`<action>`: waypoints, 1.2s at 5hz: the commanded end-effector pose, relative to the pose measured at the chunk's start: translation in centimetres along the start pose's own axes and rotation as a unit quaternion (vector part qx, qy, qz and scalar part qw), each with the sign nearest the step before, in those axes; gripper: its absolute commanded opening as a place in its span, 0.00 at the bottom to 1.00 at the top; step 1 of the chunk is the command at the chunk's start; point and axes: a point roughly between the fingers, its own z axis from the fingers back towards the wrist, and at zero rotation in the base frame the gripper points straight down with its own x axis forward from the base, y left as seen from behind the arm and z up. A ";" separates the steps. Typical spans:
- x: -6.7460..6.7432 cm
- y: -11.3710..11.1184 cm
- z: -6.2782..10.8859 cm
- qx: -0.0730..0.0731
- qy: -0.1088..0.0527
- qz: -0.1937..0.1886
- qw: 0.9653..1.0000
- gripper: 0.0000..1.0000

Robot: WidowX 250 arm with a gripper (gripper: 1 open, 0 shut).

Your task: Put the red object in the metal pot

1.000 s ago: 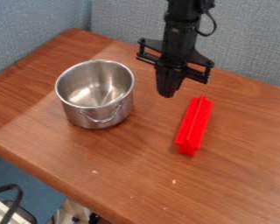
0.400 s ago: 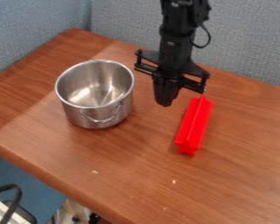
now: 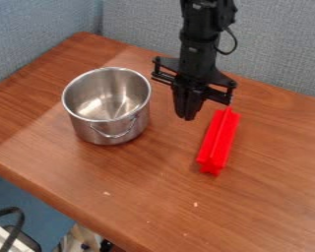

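Red object (image 3: 219, 141) first, since the job turns on it: it lies flat on the wooden table (image 3: 68, 79), right of centre, an elongated bright red block with a groove running along its length. Its long axis runs from the upper right down toward the lower left of the view, and nothing is gripping it.

Going left to right across the scene, a blue-grey wall or panel (image 3: 42, 25) stands behind the table's far left corner. Next comes the metal pot (image 3: 107, 104), upright on the left half of the tabletop, round and shiny, straight-sided, with a small loop handle facing the front. Its inside shows only bare metal. The pot and the red object sit well apart, with plain wood between them.

Between the two, and a little farther back, the black gripper (image 3: 189, 111) hangs from the arm and points downward. Its tip is just beside the upper end of the red object, to that end's left, and whether it touches the block or the table cannot be told from this angle. The fingers look dark and close together at the tip; whether they are slightly parted or pressed together cannot be told. Nothing is seen between them. A cable (image 3: 230, 34) trails along the arm above.
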 end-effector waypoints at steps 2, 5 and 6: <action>1.1 -0.9 1.2 -0.010 -0.047 0.001 0.999 1.00; 3.0 -3.9 -1.3 -0.025 -0.080 0.045 0.995 1.00; 3.3 -4.1 -2.0 -0.027 -0.088 0.054 0.994 1.00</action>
